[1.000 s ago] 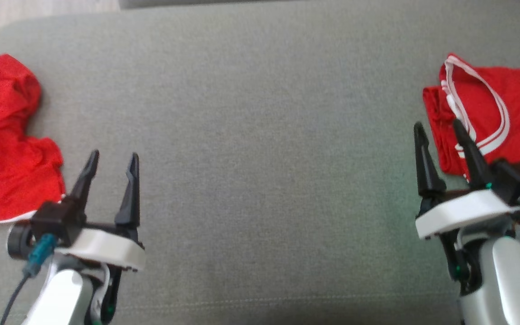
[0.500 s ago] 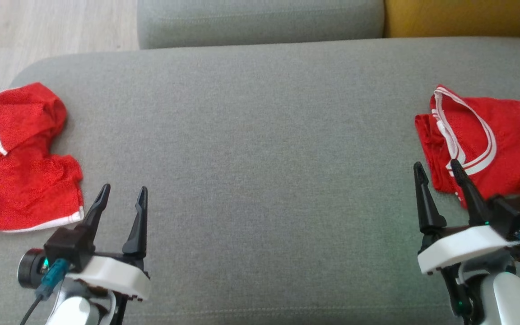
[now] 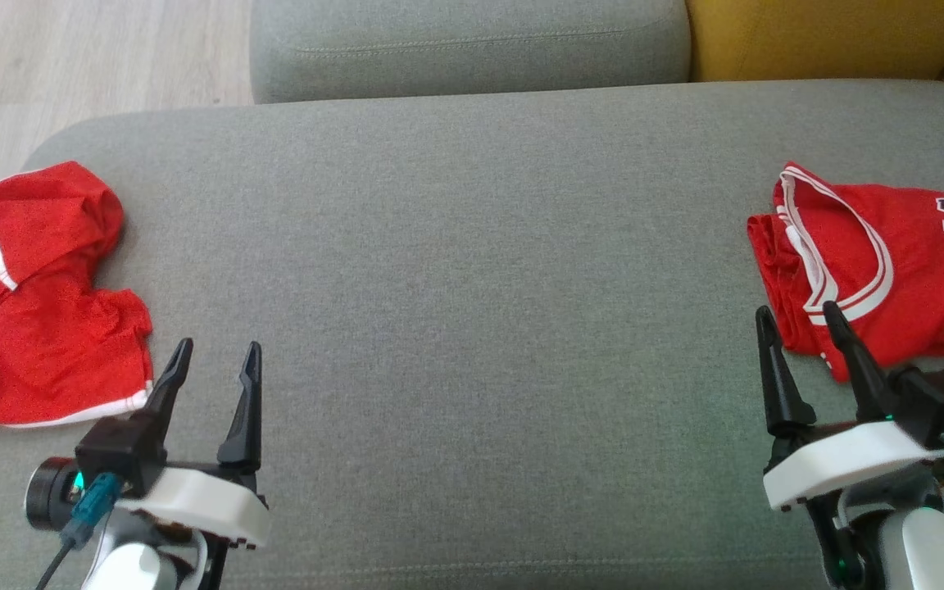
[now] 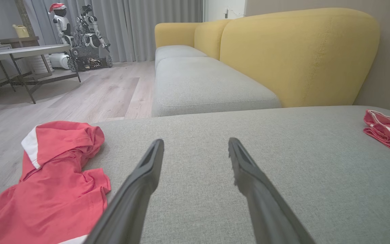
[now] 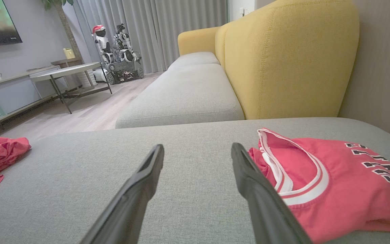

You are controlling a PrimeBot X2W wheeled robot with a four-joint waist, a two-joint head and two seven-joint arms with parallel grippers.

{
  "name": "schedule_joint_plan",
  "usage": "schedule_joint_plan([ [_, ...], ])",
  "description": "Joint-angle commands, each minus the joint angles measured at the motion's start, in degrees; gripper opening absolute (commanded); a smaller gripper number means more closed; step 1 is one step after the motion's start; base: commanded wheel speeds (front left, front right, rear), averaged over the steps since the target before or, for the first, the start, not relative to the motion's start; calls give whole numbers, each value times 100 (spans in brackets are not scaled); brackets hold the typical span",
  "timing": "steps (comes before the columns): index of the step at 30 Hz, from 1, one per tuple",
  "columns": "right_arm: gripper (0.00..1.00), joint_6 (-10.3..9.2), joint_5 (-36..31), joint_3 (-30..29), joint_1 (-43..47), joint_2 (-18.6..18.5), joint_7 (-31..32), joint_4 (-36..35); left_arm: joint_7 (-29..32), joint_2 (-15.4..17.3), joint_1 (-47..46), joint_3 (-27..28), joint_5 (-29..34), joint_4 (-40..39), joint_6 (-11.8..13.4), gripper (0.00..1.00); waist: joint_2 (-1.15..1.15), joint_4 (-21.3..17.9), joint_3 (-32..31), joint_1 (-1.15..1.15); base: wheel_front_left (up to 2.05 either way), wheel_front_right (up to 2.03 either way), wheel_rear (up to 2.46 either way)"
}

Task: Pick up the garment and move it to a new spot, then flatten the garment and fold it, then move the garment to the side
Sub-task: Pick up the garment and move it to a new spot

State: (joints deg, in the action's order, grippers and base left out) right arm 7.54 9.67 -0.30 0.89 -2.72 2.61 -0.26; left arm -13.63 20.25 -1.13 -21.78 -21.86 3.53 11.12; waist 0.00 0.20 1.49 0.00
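red crumpled garment (image 3: pixel 38 328) lies at the left end of the grey cushion (image 3: pixel 472 287), beside the left gripper (image 3: pixel 219 347); a folded red jersey (image 3: pixel 914 279) lies by the right gripper (image 3: pixel 796 310). both grippers stand open, empty.

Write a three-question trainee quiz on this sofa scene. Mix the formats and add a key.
1. True or false: the left end effector is gripping the crumpled red mesh garment with white trim.
2. Multiple choice: the red jersey with white-striped neckline and dark lettering lies on the grey fabric seat cushion closest to: A) the left end effector; B) the right end effector; C) midway between them.
3. Fill in: both end effectors' jaws stand ____.

Key: 1 false; 2 B; 3 open.
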Motion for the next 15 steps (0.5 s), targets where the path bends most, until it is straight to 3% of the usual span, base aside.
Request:
schedule_joint_plan([
  [1,100,-5,18,114,-115,-16,7,-236,-1,161,-160,211,-21,-209,29,100,0,3,12,0,0,0,0],
  [15,100,-5,30,102,-140,-16,30,-236,-6,178,-230,184,-51,-201,52,100,0,21,50,0,0,0,0],
])
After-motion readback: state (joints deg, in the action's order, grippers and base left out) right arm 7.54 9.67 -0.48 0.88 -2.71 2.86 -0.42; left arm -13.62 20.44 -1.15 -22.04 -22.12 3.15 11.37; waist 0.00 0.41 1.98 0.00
